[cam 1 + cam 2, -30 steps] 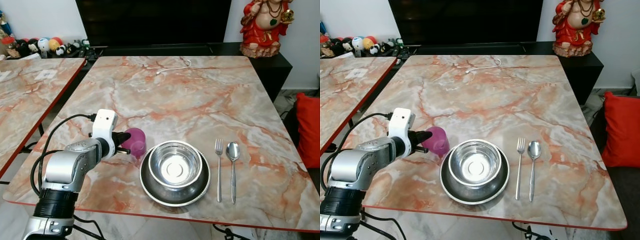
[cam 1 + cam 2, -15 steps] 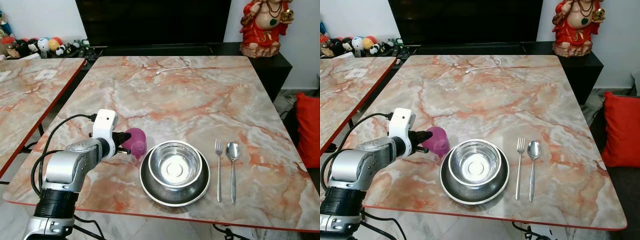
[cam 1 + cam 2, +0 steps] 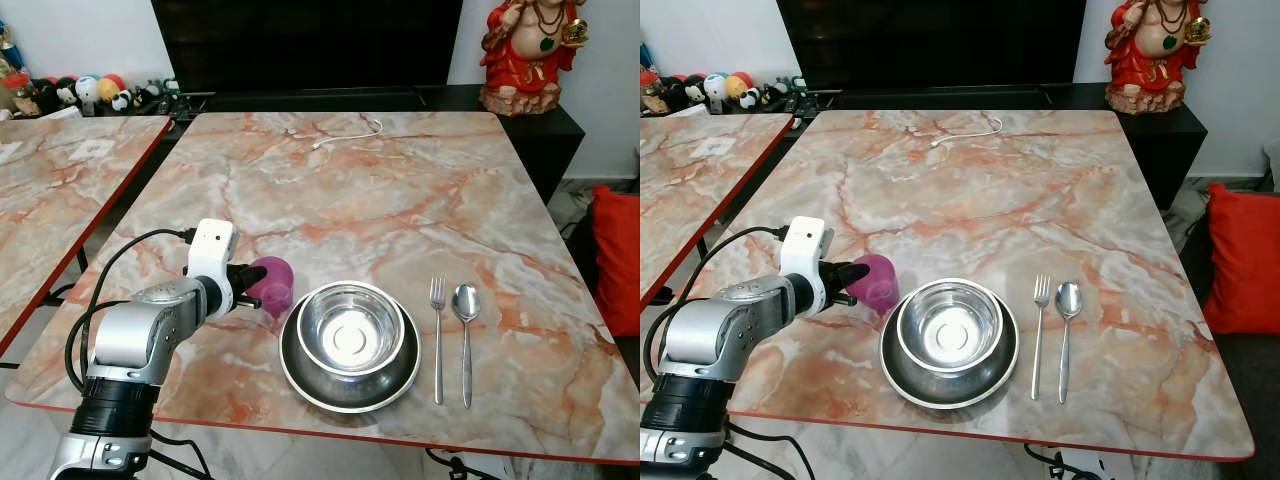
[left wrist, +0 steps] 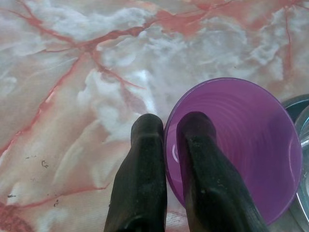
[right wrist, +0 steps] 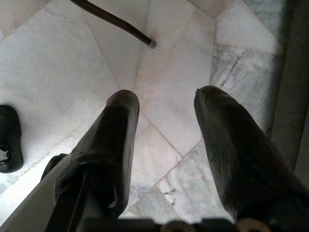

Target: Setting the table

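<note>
The left gripper point(image 4: 166, 133) pinches the rim of the purple cup point(image 3: 270, 282), with one black finger inside the cup and one outside. The cup sits on the marble table point(image 3: 380, 190) near its front edge, toward the front left corner, and it is just beside the metal bowl point(image 3: 351, 329). The cup looks very close to the metal plate point(image 3: 349, 374) under the bowl, and it is hard to tell if they touch. Here is what could go wrong. If the gripper pulls away before it lets go, the cup could tip over, because it is held only by a thin bit of rim. If the arm pushes toward the bowl, the cup could bump the plate and knock the bowl out of place. The cup is small, round and purple, wider at the top, and it looks empty inside. It looks light and like plastic, so it would slide or fall easily. It stands with its open side up. The fork point(image 3: 437, 338) and the spoon point(image 3: 465, 340) lie side by side on the other side of the plate, near the front edge. The right gripper point(image 5: 164, 140) hangs over the tiled floor point(image 5: 72, 63) with its fingers spread apart and nothing in them.
</note>
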{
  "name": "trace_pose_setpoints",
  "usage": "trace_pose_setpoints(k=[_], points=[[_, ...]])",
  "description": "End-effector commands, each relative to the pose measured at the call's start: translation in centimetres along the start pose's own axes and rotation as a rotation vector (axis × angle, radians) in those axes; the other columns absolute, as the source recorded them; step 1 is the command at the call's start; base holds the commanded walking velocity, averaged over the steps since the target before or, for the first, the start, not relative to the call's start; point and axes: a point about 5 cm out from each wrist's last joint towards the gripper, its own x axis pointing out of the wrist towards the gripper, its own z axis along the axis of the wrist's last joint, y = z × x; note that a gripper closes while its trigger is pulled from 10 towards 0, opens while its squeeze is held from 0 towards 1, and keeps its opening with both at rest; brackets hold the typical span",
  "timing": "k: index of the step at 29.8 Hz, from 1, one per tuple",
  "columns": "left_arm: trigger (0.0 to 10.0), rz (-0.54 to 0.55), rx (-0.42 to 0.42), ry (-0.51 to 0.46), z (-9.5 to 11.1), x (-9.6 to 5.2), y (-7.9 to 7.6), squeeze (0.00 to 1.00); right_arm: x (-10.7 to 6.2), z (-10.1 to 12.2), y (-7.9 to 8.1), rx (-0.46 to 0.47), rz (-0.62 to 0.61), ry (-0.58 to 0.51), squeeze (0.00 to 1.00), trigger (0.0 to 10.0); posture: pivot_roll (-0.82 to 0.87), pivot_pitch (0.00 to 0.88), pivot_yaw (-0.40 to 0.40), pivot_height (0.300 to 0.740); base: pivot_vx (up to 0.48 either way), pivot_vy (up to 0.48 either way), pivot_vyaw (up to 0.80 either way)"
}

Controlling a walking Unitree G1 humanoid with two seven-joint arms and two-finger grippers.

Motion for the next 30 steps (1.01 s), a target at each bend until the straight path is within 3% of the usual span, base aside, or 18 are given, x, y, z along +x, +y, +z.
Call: trace_pose_setpoints(k=[1,10,16,20,21,23,27,28,30], points=[[10.0,0.014,0.011,0.008,-0.2,-0.1,0.0,0.0,0.0,-0.3,0.2,0.014,0.003,0.013,0.0,10.0,-0.07,0.013,0.063,0.74,0.0,0.0,0.0],[10.0,0.002,0.067,-0.093,1.3,-0.2,-0.8,0.0,0.0,-0.2,0.2,0.012,0.003,0.014,0.0,10.0,-0.07,0.012,0.063,0.74,0.0,0.0,0.0],[10.0,0.012,0.066,-0.094,1.2,-0.1,-0.8,0.0,0.0,-0.3,0.2,0.012,0.003,0.015,0.0,10.0,-0.07,0.011,0.063,0.74,0.0,0.0,0.0],[10.0,0.035,0.047,-0.026,0.0,0.0,-0.3,0.0,0.0,-0.3,0.3,0.011,0.004,0.016,0.0,10.0,-0.07,0.013,0.063,0.74,0.0,0.0,0.0],[10.0,0.038,0.036,-0.012,-0.3,0.1,-0.2,0.07,0.0,-0.3,0.3,0.01,0.004,0.016,0.0,10.0,-0.07,0.013,0.063,0.74,0.0,0.0,0.0],[10.0,0.042,0.008,0.003,-0.6,0.1,-0.1,0.41,0.0,-0.3,0.3,0.01,0.004,0.016,0.0,10.0,-0.07,0.013,0.063,0.74,0.0,0.0,0.0],[10.0,0.05,-0.023,0.007,-0.8,0.2,0.0,0.28,0.0,-0.3,0.2,0.009,0.004,0.018,0.0,10.0,-0.07,0.013,0.062,0.74,0.0,0.0,0.0],[10.0,0.05,-0.024,0.008,-0.8,0.2,0.0,0.0,0.0,-0.3,0.2,0.009,0.005,0.018,0.0,10.0,-0.07,0.012,0.062,0.74,0.0,0.0,0.0],[10.0,0.051,-0.029,0.01,-0.8,0.2,0.0,0.0,0.0,-0.3,0.2,0.008,0.005,0.018,0.0,10.0,-0.07,0.013,0.062,0.74,0.0,0.0,0.0]])
